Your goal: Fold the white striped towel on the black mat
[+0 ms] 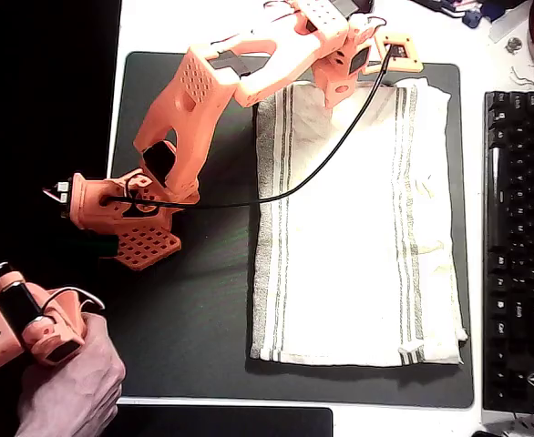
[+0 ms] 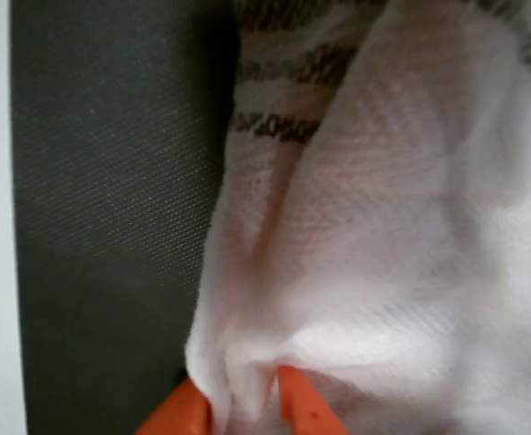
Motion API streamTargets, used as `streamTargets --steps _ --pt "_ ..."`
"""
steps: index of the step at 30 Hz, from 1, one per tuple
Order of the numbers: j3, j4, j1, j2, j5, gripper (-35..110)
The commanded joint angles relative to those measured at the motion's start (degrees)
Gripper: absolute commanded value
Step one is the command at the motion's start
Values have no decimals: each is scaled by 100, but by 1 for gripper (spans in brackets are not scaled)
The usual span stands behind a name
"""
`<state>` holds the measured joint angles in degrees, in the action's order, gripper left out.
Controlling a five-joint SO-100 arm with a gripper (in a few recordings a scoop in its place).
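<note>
1. one white striped towel point(image 1: 358, 228) lies spread on the black mat point(image 1: 194, 309), covering the mat's right part in the overhead view; its long axis runs top to bottom of that view, with grey stripe groups running lengthwise near its left and right edges.
2. the towel's top edge is bunched and lifted under the orange arm point(image 1: 249, 73).
3. in the wrist view the gripper point(image 2: 238, 408) has its two orange fingertips point(image 2: 302, 403) nearly together, pinching a fold of the towel's cloth right at the towel's edge, beside bare mat.
4. the mat rests on a white table point(image 1: 467, 36); a black keyboard point(image 1: 520, 246) sits just right of the mat.
5. a black cable point(image 1: 322, 164) crosses the towel.
</note>
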<state>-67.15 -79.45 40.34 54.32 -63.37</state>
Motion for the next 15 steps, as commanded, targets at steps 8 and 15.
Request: streamTargets --steps 8,15 --pt "185 -97 -18 202 -185 0" --pt "352 -246 -26 404 -246 0"
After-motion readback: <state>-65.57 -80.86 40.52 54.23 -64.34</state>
